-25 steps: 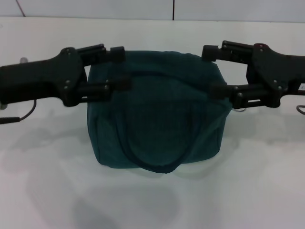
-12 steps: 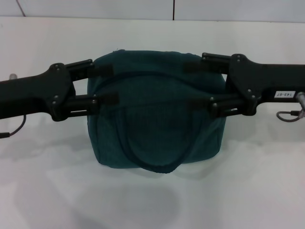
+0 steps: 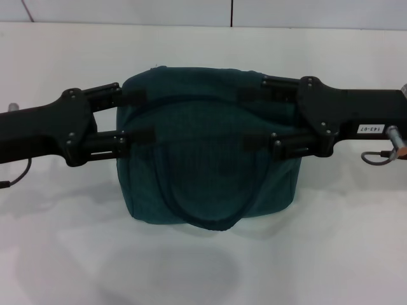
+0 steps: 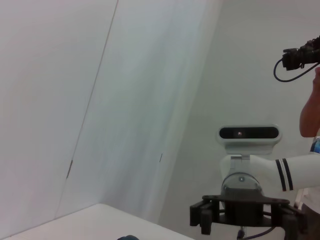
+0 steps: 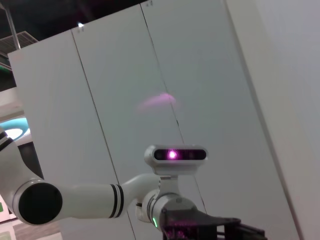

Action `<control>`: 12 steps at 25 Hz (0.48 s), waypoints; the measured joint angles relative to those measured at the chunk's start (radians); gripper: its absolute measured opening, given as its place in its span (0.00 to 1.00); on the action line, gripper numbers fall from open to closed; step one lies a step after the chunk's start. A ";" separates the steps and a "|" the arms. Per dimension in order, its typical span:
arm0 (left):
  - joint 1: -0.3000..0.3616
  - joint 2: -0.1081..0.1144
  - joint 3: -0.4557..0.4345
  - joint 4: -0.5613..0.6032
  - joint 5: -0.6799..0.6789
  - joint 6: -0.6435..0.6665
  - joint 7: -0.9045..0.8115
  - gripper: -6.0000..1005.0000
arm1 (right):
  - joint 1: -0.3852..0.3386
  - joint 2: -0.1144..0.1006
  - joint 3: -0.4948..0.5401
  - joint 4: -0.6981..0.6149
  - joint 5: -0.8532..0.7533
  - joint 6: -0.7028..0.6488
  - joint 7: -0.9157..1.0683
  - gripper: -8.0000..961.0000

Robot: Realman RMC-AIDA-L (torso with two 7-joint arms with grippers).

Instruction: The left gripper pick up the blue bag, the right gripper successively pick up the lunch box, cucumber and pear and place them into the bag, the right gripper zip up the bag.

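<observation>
It looked like a robotics lab or test room — a white table (image 3: 331,254) stood before plain white wall panels (image 5: 125,100), and a white robot arm (image 5: 75,200) with a mounted camera (image 4: 248,133) showed nearby.

The head view looks down, close, on the white flat surface (image 3: 356,241); each wrist view faces sideways and upward at pale wall panels, catching the opposite arm's camera; neither shares the surface plainly.
</observation>
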 joint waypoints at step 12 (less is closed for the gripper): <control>0.000 -0.002 0.000 0.000 -0.003 0.000 0.005 0.79 | -0.006 -0.001 0.000 0.000 -0.010 -0.002 0.006 0.93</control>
